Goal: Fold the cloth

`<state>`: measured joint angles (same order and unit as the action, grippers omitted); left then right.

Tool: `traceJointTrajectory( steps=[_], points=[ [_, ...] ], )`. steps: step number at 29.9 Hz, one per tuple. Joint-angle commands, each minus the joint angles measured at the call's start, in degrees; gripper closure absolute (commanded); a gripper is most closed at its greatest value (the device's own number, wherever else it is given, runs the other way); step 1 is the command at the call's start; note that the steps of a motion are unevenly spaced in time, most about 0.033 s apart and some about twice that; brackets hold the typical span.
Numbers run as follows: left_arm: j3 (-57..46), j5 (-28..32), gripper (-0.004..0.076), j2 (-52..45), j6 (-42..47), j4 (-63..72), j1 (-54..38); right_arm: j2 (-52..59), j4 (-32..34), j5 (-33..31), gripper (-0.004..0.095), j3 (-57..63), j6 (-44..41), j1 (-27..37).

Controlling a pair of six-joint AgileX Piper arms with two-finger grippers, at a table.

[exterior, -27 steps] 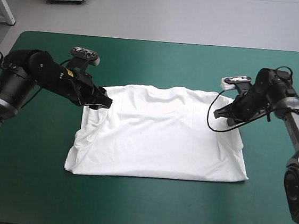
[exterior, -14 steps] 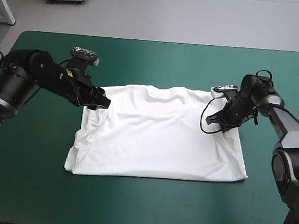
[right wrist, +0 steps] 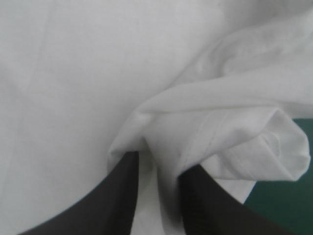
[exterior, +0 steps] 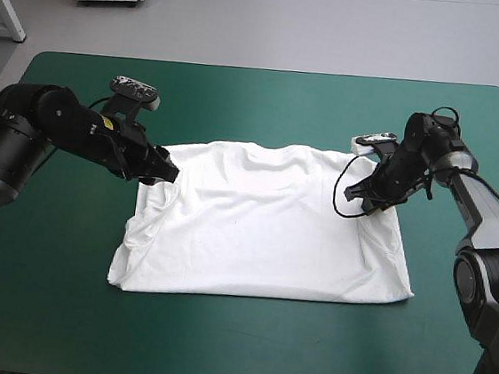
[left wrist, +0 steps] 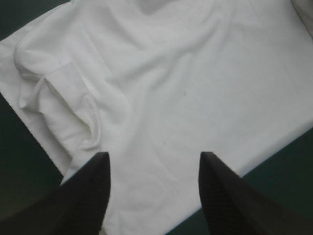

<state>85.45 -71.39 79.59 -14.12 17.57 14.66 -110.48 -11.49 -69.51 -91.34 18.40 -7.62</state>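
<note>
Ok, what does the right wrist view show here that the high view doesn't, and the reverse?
Only the right wrist view: the right gripper partly open and opening, a fold of the T-shirt between its black fingers, with the rolled sleeve beside them. Only the high view: the whole T-shirt spread flat on the teal-green cover, and the left gripper at its far left corner. Both: the right gripper at the T-shirt's far right corner, with some cover showing past the cloth.
</note>
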Motion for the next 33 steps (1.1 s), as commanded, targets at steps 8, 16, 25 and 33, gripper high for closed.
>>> traceJointTrajectory(
  steps=[8, 16, 25, 33],
  points=[
    [-2.8, -1.4, 0.0321, -8.5, 3.0, -8.1, 0.3, 16.7, 5.9, -2.0, 0.0379, 2.3, -4.2, 0.2],
    [-20.1, 4.3, 0.0315, -14.1, 2.7, -11.2, 0.3, 33.6, 8.5, -2.0, 0.0379, 16.9, -6.3, 0.2],
    [-33.1, 10.4, 0.0222, -10.8, 4.1, -16.2, 0.3, 46.5, 11.5, -1.8, 0.0379, 25.5, -9.8, 0.2],
    [-37.3, 15.6, 0.0222, -5.2, 4.7, -17.6, 0.2, 46.9, 11.5, -1.6, 0.0379, 25.9, -10.2, 0.2]
  ],
)
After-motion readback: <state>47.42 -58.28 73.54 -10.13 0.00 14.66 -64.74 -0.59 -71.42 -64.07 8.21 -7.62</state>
